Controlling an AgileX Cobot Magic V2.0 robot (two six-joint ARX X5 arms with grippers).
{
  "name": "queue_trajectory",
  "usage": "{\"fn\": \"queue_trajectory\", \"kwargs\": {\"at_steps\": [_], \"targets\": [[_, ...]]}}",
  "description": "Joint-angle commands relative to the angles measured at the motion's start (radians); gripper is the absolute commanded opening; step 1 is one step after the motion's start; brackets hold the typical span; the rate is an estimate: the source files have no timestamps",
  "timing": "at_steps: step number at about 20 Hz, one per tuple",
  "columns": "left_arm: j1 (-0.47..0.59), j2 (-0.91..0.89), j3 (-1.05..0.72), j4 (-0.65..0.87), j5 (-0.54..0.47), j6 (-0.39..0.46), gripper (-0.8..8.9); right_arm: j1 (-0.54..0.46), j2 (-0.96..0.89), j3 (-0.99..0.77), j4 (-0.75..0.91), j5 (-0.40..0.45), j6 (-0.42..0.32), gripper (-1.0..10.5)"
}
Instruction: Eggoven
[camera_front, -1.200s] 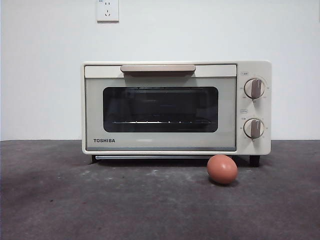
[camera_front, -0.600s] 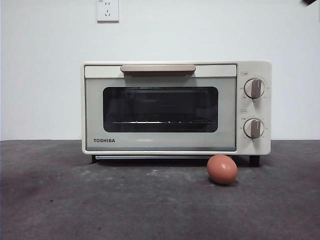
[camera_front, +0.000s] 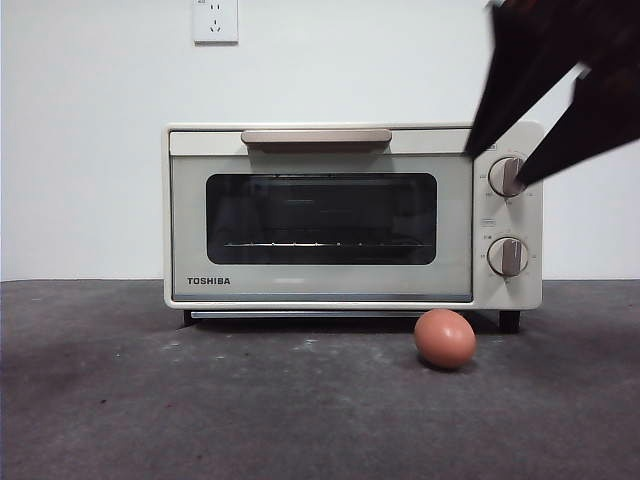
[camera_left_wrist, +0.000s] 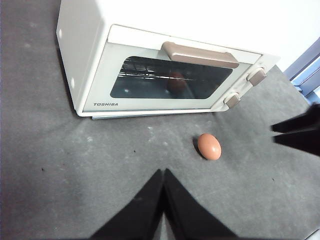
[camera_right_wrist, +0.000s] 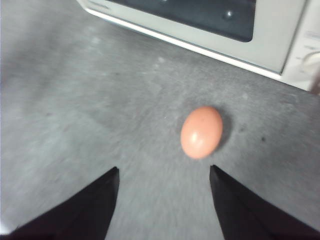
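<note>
Front view – grey table (camera_front: 150, 400), white wall (camera_front: 80, 150), socket (camera_front: 215, 20)

Reddish-brown egg (camera_front: 444, 338) on its side just before closed cream TOSHIBA toaster oven (camera_front: 352, 215), apart

We saw a reddish-brown egg (camera_right_wrist: 201, 132) lying on the dark grey table (camera_right_wrist: 75, 100), well short of our right gripper (camera_right_wrist: 164, 172), whose two black jaws stood wide apart and empty. Beyond the egg ran the cream toaster oven (camera_right_wrist: 272, 42), its dark glass window (camera_right_wrist: 210, 12) partly visible.
</note>
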Motion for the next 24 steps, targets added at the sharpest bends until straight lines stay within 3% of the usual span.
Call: {"fn": "queue_trajectory", "kwargs": {"at_steps": [1, 11, 24], "targets": [[-0.002, 0.006, 0.016, 0.013, 0.0, -0.001, 0.07, 0.023, 0.1, 0.018, 0.063, 0.018, 0.044, 2.9], [-0.002, 0.011, 0.016, 0.013, 0.0, -0.001, 0.07, 0.048, 0.406, 0.025, 0.242, 0.117, 0.072, 2.9], [-0.004, 0.064, 0.016, 0.027, 0.001, 0.0, 0.07, 0.053, 0.547, 0.026, 0.33, 0.128, 0.073, 2.8]]}}
